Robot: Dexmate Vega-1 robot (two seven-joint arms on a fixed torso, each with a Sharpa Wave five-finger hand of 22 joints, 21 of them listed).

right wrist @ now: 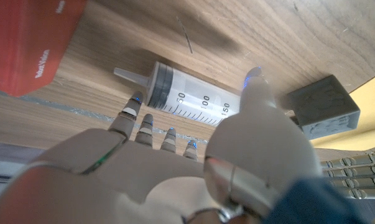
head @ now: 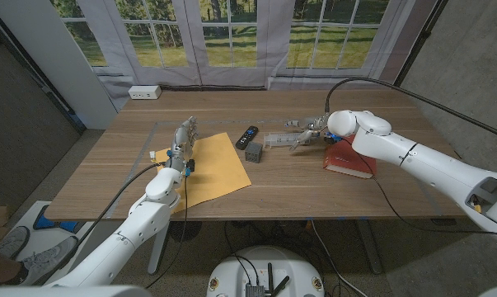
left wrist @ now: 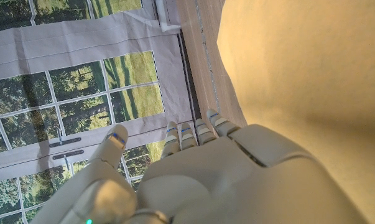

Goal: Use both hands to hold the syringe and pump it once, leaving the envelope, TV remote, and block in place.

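Observation:
A clear syringe lies on the wooden table, right of centre. My right hand is over its right end, fingers spread on one side of the barrel and thumb on the other; I cannot tell if they touch it. The grey block sits just left of the syringe, and the black TV remote lies behind the block. My left hand stands at the left edge of the yellow envelope, fingers straight and holding nothing.
A red book lies under my right forearm, close to the right of the syringe. A black cable arcs over the table's right side. A white power strip sits on the table's far left corner.

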